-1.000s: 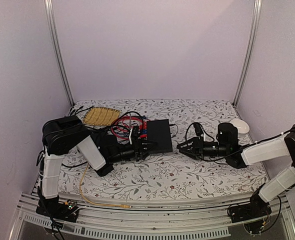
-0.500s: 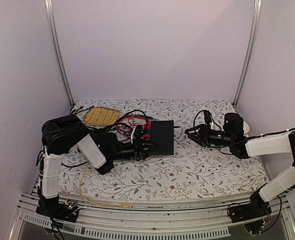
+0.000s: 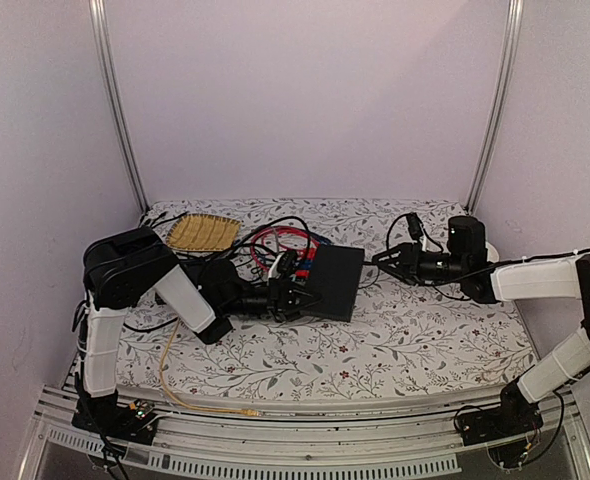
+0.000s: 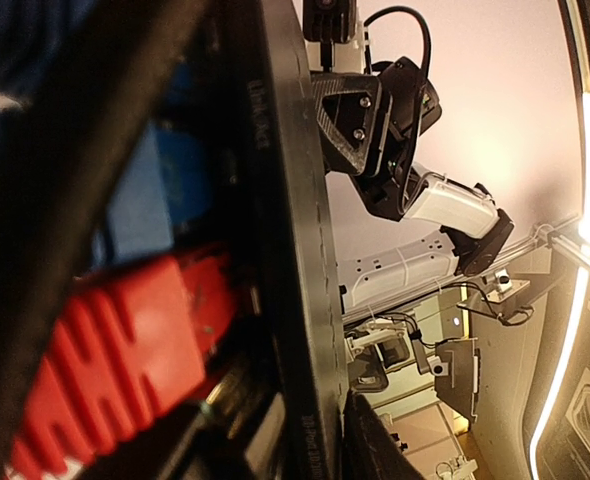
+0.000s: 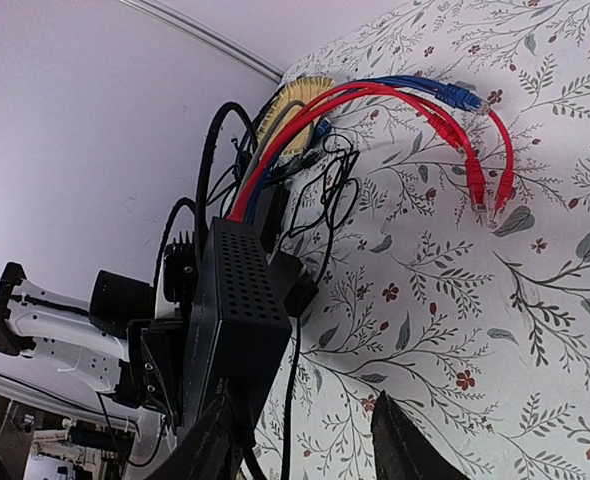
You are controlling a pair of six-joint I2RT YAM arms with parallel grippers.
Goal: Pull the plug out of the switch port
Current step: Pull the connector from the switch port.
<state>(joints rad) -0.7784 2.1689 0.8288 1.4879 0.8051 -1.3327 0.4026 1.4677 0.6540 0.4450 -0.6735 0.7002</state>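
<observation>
From above: your left jaws sit at the plug side of the black box (image 3: 333, 283); your right jaws hover just off its opposite side.

Left wrist: the red plug (image 4: 125, 350) looks seated in the box; I cannot tell whether the jaws are clamping it.

Right wrist: jaws spread, empty.

Pinch the stiff plug body, not the limp cable (image 5: 355, 95); the box looks light and may slide.
</observation>
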